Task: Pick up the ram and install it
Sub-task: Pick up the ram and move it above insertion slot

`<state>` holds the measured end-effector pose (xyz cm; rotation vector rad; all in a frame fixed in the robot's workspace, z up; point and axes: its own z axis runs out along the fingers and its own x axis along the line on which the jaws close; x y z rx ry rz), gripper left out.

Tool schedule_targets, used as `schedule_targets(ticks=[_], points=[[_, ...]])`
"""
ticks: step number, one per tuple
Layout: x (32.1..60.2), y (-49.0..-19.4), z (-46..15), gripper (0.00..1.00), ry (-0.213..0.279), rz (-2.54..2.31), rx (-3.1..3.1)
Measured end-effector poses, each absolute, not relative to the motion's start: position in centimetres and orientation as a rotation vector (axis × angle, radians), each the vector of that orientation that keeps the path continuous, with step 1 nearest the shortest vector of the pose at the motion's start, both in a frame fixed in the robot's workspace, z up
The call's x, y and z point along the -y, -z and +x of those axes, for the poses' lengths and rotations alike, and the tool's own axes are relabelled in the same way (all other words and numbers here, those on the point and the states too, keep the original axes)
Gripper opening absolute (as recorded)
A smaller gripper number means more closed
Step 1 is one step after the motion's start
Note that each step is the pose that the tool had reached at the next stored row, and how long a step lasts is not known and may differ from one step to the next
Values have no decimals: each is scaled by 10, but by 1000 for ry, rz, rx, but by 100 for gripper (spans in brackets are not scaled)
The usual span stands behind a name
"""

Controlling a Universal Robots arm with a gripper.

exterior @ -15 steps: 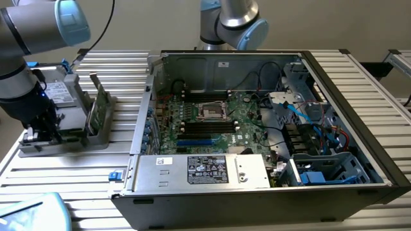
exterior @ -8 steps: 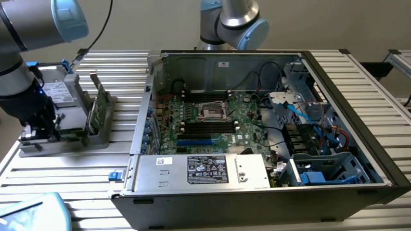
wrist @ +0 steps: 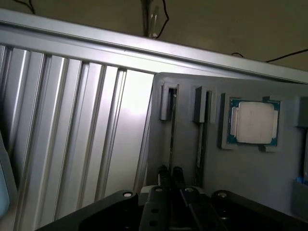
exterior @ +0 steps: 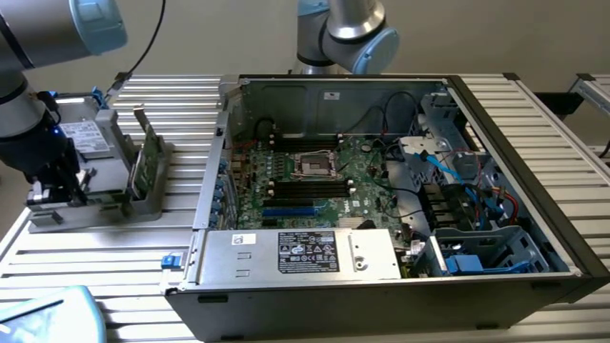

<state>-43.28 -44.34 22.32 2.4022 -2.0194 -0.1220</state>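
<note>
Two fingers (wrist: 164,174) of end effector (wrist: 171,174) are almost together, at middle of the ram (wrist: 172,130); if really clamped, cannot tell. Ram stands on edge in outer slot of grey tray (wrist: 250,183). Pick-up not finished; install in PC case (exterior: 315,314) not started.

Ribbed brushed-metal table (wrist: 72,134); matt grey plastic holder (wrist: 250,173); metal-topped processor (wrist: 254,121).

green ram (exterior: 148,153), grey holder (exterior: 143,207), ribbed silver table (exterior: 96,250), black computer case (exterior: 381,307)
</note>
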Motion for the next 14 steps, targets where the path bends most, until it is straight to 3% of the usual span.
schedule_targets(ticks=[14], points=[[449, -269, -427, 14, 148, 2403, 2020]])
